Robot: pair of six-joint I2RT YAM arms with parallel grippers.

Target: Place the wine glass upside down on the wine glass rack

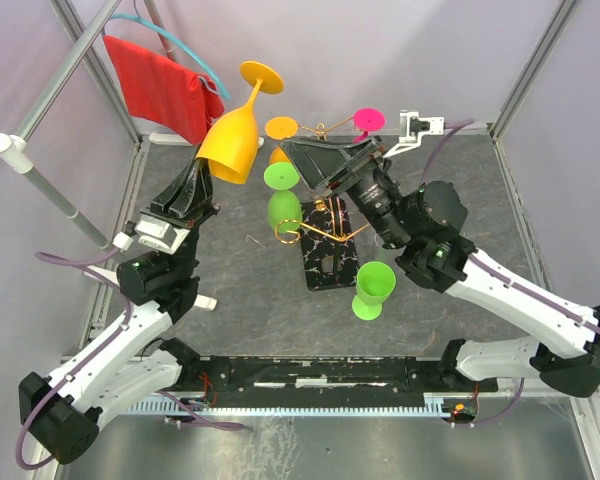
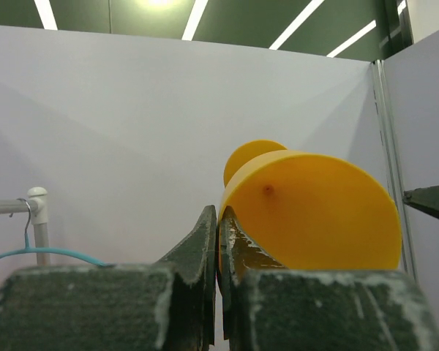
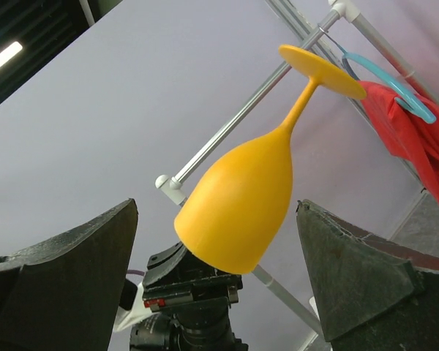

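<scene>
Yellow plastic wine glass (image 1: pixel 232 140) clamped at rim by left gripper (image 2: pixel 218 219), foot toward 1 o'clock. Right gripper (image 3: pixel 216 208) spread wide, empty.

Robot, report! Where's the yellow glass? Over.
Left pincer shut on yellow wine glass, foot up. Right pincer open, near rack. Other glasses hang there.

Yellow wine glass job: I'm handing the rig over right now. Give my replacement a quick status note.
Left end effector: shut on the rim of the yellow glass, which is in the air, foot up and tilted, left of the rack.
Right end effector: open, empty, above the rack.
Done: glass picked up and inverted.
Left: glass not yet on the rack. Probably carry it to a free arm, slide the stem in, release.
</scene>
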